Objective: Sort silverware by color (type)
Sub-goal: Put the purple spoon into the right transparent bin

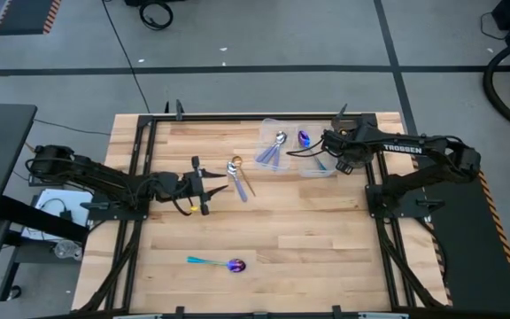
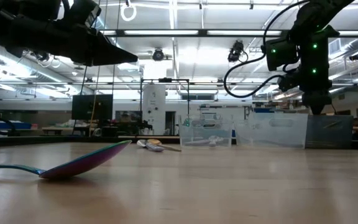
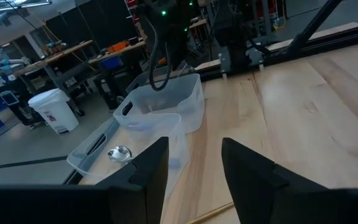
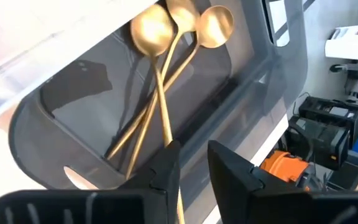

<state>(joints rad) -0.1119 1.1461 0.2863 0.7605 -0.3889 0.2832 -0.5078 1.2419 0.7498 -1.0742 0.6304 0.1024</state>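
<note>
Two clear plastic bins (image 1: 295,151) and a dark grey one sit in a row at the far edge of the wooden surface (image 1: 326,239). The bin nearest the left arm holds silver spoons (image 1: 280,138), the middle one a purple-blue spoon (image 1: 304,137), and the third, under the right arm, holds three gold spoons (image 4: 160,37) lying crossed on its floor. The right hand (image 4: 194,171) hangs over that third bin, pointing down into it, fingers (image 4: 166,168) slightly parted with a gold handle running up between them; whether they pinch it cannot be told. The left hand (image 1: 198,184) is stretched level toward the bins, above the surface, fingers (image 3: 151,168) spread and empty. Between it and the bins lie a silver spoon (image 1: 239,190) and a gold spoon (image 1: 240,171). An iridescent spoon with a teal handle (image 1: 221,263) lies well apart from the bins, near the surface's front edge.
</note>
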